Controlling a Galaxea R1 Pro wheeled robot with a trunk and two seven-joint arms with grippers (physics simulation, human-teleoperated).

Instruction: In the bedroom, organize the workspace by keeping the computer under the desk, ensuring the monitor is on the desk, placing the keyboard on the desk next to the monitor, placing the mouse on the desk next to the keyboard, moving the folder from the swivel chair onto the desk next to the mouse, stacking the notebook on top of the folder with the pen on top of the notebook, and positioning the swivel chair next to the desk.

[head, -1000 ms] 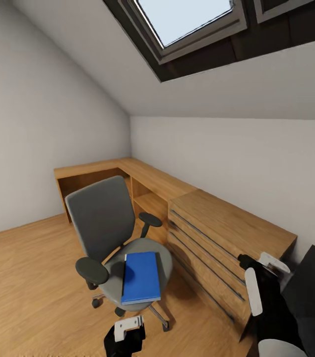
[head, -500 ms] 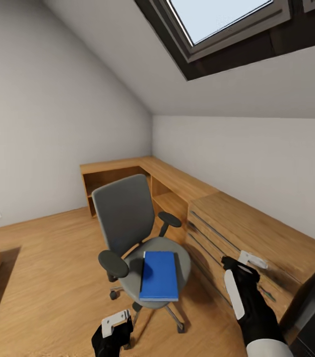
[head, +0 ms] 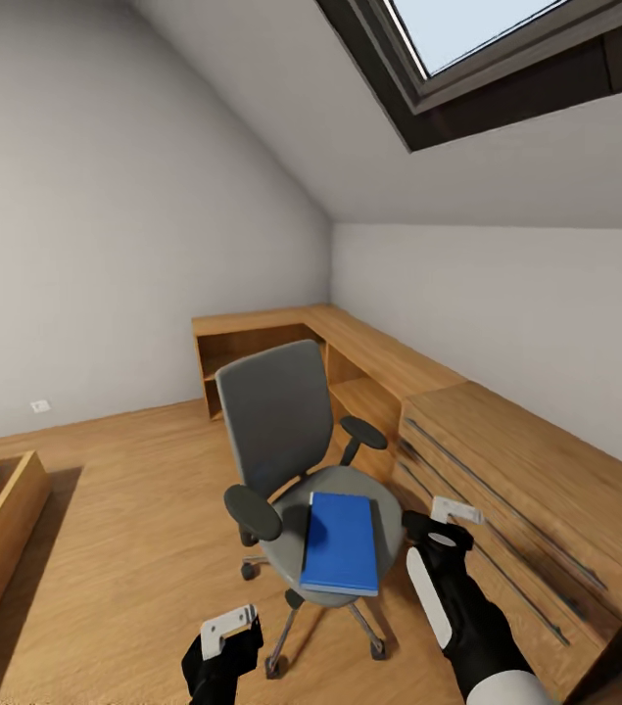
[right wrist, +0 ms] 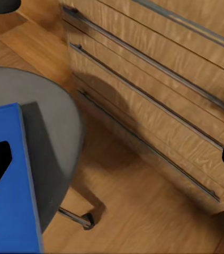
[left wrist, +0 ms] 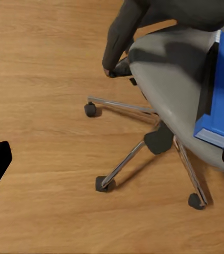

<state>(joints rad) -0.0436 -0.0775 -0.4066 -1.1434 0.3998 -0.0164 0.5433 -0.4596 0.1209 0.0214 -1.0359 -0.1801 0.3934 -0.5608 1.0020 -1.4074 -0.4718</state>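
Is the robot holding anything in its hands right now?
No, nothing is held. The left gripper and right gripper are both open and empty. The blue folder lies flat on the swivel chair seat, untouched.

The wood floor (head: 124,509) carries the chair (head: 296,460), whose seat holds the blue folder (head: 341,541); the desk (head: 369,357) top looks bare.

matt grey cloth swivel chair (head: 291,460), smooth blue folder (head: 341,541), grained wood desk (head: 418,392)
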